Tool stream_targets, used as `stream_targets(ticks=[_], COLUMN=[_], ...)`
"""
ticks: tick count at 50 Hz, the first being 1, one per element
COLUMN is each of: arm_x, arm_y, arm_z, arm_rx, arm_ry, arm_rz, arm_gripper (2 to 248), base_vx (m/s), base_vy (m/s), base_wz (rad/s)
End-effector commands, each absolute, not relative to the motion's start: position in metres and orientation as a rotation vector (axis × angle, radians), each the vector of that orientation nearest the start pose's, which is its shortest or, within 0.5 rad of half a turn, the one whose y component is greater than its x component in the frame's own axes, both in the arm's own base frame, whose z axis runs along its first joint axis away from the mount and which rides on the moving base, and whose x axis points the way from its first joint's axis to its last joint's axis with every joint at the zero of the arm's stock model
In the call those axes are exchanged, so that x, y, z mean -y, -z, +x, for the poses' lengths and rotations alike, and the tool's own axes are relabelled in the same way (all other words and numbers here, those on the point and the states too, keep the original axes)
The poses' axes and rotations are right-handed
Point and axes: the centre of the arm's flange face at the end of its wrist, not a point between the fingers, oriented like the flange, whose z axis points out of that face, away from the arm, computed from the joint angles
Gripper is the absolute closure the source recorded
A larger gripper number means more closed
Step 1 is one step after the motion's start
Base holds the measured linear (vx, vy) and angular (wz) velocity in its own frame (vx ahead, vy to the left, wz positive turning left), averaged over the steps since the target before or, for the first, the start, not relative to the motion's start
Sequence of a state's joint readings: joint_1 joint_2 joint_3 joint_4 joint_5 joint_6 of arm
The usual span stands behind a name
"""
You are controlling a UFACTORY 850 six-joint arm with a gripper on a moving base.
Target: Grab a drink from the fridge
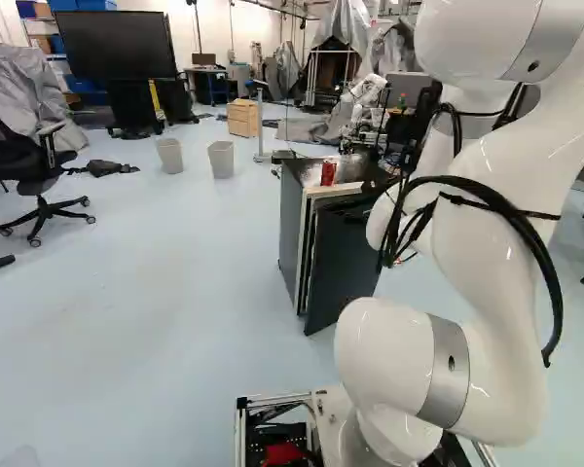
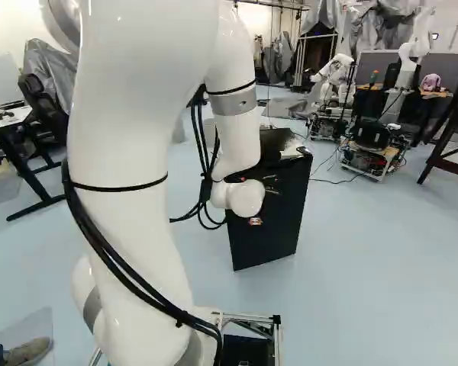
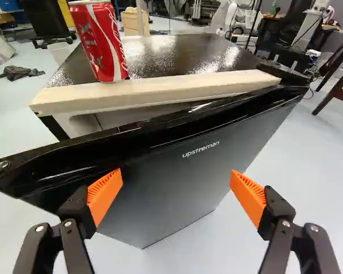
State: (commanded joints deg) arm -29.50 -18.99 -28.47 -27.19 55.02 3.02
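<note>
At the white wrist in the right base view, parts of my black gripper (image 2: 270,184) show dimly against the dark door. In the wrist view the gripper (image 3: 176,191) stands open, orange pads wide apart, nothing between them. Ahead of it is the top part of the black fridge door (image 3: 177,171). That door stands ajar, a narrow wedge between it and the pale front edge of the fridge (image 3: 160,92). A red can (image 3: 101,43) stands upright on the fridge top, by the front edge. The left base view shows the can (image 1: 328,172) and door (image 1: 343,263) too. The fridge's inside is hidden.
Two bins (image 1: 221,159) and an office chair (image 1: 41,175) stand on the floor at the left of the left base view. Another robot (image 2: 374,145) stands beyond the fridge on the right. A dark wooden frame (image 2: 452,137) is at the right base view's right edge.
</note>
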Motion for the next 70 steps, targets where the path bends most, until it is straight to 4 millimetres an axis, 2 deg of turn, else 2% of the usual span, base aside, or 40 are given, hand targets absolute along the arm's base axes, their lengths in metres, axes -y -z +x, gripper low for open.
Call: stream_targets(ticks=[54,70], arm_x=[0.168,0.167], arm_y=[-0.292,-0.292], arm_z=[0.440,0.445], arm_rx=[0.047,0.057], arm_ry=[1.711,1.713], arm_rz=[-2.672,-2.667], arm_gripper=[3,3], base_vx=[0.000,0.000], base_vy=[0.000,0.000], base_wz=[0.000,0.000])
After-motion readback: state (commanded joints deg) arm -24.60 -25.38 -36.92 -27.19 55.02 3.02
